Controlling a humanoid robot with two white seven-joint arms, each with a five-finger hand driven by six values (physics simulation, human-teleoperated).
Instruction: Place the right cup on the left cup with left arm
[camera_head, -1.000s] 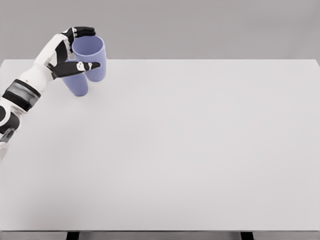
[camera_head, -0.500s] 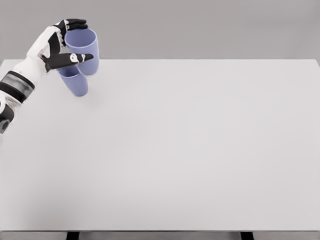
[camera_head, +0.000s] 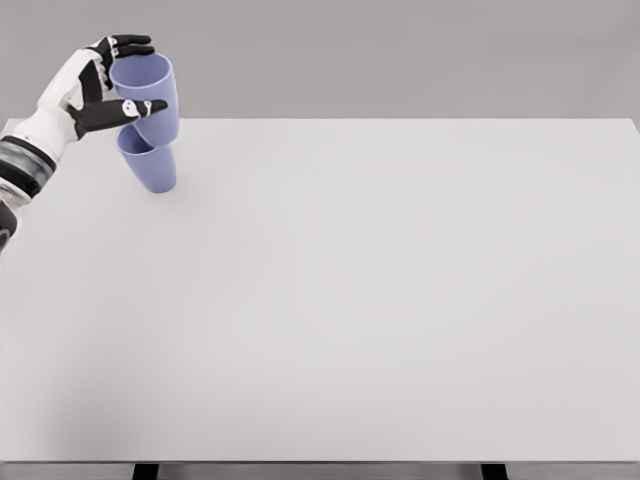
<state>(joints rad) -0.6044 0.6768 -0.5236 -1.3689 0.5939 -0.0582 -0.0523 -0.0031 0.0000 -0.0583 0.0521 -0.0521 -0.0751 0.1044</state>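
- while you look from the head view, you see the left hand (camera_head: 95, 85) at the far left corner of the worktop (camera_head: 380, 300), its white arm coming in from the left edge of the picture.
- your left hand pinches the right cup (camera_head: 148, 92): the dark fingers (camera_head: 128, 45) curl over the far side of its rim, and the thumb (camera_head: 125, 111) lies across the near side of its wall.
- you hold that cup clear of the worktop, its mouth up and open toward you, its body tilted a little so the base leans to the right.
- you find the left cup (camera_head: 150, 165) standing on the worktop just below the held one, near the far left edge, also pale blue-violet and of the same shape.
- your held cup overlaps the mouth of the standing cup; its base sits at or just inside that rim, but you cannot tell from this view how deep it goes, or whether the two touch.
- you see the standing cup leaning slightly, its top toward the left and its base toward the right.
- you see the rest of the white worktop stretch to the right and toward you, with two dark legs (camera_head: 146, 471) showing under its near edge.
- you have no sight of the right arm.
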